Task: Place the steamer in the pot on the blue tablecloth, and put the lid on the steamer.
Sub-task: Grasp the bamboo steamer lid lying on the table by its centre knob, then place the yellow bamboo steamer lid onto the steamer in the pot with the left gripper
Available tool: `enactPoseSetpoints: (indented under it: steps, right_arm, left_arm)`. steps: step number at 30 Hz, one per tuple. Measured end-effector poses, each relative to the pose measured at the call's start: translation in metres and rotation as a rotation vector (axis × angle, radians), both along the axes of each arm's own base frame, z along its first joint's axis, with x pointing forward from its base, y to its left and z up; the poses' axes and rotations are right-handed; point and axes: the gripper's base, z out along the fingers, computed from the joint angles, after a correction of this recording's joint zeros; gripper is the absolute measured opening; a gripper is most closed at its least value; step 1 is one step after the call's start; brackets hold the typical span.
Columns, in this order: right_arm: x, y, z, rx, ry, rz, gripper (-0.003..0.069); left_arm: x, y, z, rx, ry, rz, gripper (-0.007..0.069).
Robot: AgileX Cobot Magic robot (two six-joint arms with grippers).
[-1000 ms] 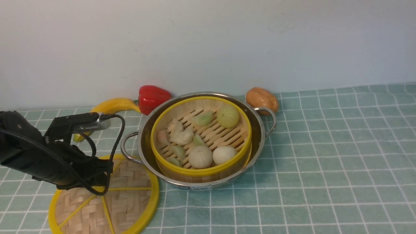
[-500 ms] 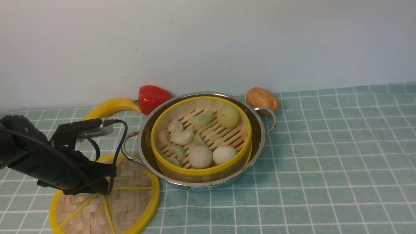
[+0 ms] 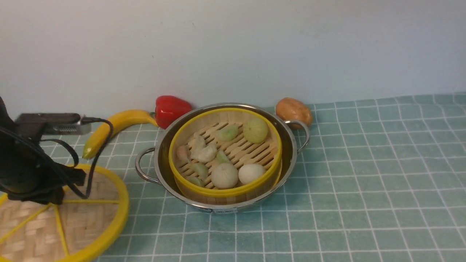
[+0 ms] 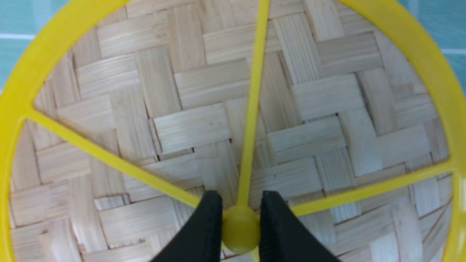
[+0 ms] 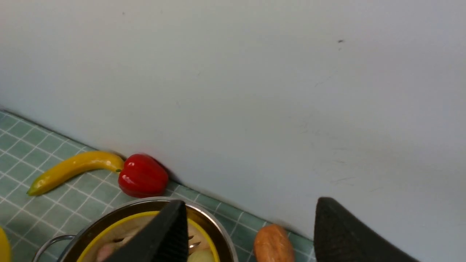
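Observation:
The steamer (image 3: pixel 240 149), with toy dumplings and buns, sits inside the pot (image 3: pixel 291 153) on the blue tablecloth (image 3: pixel 364 182). The lid (image 3: pixel 87 218) is at the front left, partly cut off by the frame edge. My left gripper (image 4: pixel 240 218) is shut on the yellow knob (image 4: pixel 240 227) at the centre of the lid (image 4: pixel 204 123); in the front view the arm (image 3: pixel 25 171) hides the fingers. My right gripper (image 5: pixel 251 205) is open and empty, above the pot (image 5: pixel 211 214) and steamer rim (image 5: pixel 109 227); it is out of the front view.
A banana (image 3: pixel 109 127) and a red pepper (image 3: pixel 171 109) lie behind the pot on the left, by the wall. A brown potato-like toy (image 3: pixel 293 111) lies behind the pot's right handle. The wall stands close behind all three.
My left arm has moved left and towards the camera, carrying the lid with it, away from the pot. The lid now looks larger and farther left.

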Motion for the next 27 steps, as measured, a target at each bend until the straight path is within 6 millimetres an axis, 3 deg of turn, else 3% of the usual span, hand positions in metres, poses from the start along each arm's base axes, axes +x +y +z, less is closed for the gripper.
enactPoseSetpoints:
  steps: [2, 4, 5, 8, 11, 15, 17, 21, 27]
  right_arm:
    - [-0.005, -0.004, 0.005, -0.002, -0.018, -0.009, 0.046]
    - [-0.019, -0.013, 0.018, 0.002, -0.061, -0.023, 0.046]
    - [-0.025, -0.017, 0.023, 0.006, -0.077, -0.026, 0.046]
    - [-0.042, -0.026, 0.035, 0.026, -0.115, -0.028, 0.046]
    - [-0.061, -0.036, 0.048, 0.048, -0.156, -0.029, 0.046]
    - [-0.077, -0.044, 0.056, 0.062, -0.182, -0.029, 0.046]
    - [-0.084, -0.048, 0.056, 0.061, -0.182, -0.029, 0.046]
    - [-0.091, -0.051, 0.051, 0.052, -0.165, -0.029, 0.046]
    - [-0.098, -0.055, 0.046, 0.042, -0.145, -0.029, 0.046]
  left_arm:
    - [-0.001, 0.001, 0.011, 0.011, -0.004, 0.015, 0.0117]
    - [0.006, -0.003, 0.046, 0.018, -0.063, 0.008, 0.0117]
    - [0.009, -0.009, 0.055, 0.013, -0.084, -0.012, 0.0117]
    - [0.021, -0.033, 0.081, -0.031, -0.17, -0.082, 0.0117]
    - [0.037, -0.076, 0.097, -0.079, -0.228, -0.199, 0.0117]
    - [0.059, -0.124, 0.091, -0.101, -0.219, -0.318, 0.0117]
    - [0.073, -0.161, 0.075, -0.116, -0.188, -0.388, 0.0117]
    - [0.092, -0.201, 0.051, -0.12, -0.148, -0.465, 0.0117]
    - [0.11, -0.234, 0.026, -0.121, -0.116, -0.516, 0.0117]
